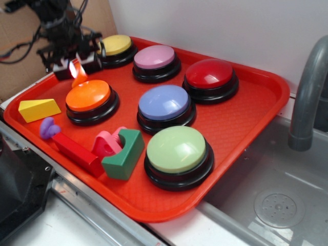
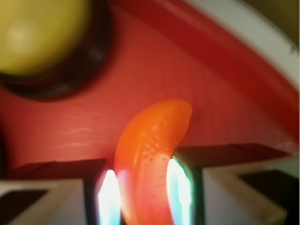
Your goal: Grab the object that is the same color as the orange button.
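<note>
One small orange piece (image 2: 150, 159) sits clamped between the hand's (image 1: 77, 64) two fingers (image 2: 187, 187), near the orange button (image 1: 88, 95). It looks light, stiff and glossy, likely slippery; the wider base seems the surer hold.

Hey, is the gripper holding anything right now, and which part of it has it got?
Yes. The gripper is shut on the small orange toy piece, pinching its wider lower part; the curled tip sticks out free.

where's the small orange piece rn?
Exterior view: the orange piece is at the tray's far-left end, between the orange button and yellow button. Wrist view shows it between the gripper's fingers.
</note>
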`<state>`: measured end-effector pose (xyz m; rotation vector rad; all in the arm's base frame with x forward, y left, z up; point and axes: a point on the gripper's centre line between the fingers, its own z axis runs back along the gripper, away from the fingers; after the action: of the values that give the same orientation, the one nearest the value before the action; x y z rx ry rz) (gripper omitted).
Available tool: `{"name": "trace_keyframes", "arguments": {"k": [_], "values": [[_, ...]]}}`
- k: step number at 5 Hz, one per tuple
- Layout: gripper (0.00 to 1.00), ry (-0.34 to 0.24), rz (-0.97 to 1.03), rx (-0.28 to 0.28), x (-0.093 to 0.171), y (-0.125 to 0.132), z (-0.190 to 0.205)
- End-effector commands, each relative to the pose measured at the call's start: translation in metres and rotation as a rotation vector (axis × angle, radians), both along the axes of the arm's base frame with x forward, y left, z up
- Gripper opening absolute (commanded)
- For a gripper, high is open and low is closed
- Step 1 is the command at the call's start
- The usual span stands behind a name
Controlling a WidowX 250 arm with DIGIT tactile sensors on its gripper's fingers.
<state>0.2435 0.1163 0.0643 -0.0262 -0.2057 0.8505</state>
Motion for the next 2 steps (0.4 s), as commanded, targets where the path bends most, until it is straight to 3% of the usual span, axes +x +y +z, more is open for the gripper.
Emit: {"name": "trace_keyframes", "arguments": {"k": [1, 2], "values": [[0.00, -0.073, -0.206, -0.012, 0.004, -0.032, 0.068], [0.00, -0.023, -0.383, -0.020, 0.000, -0.064, 0.084]]}}
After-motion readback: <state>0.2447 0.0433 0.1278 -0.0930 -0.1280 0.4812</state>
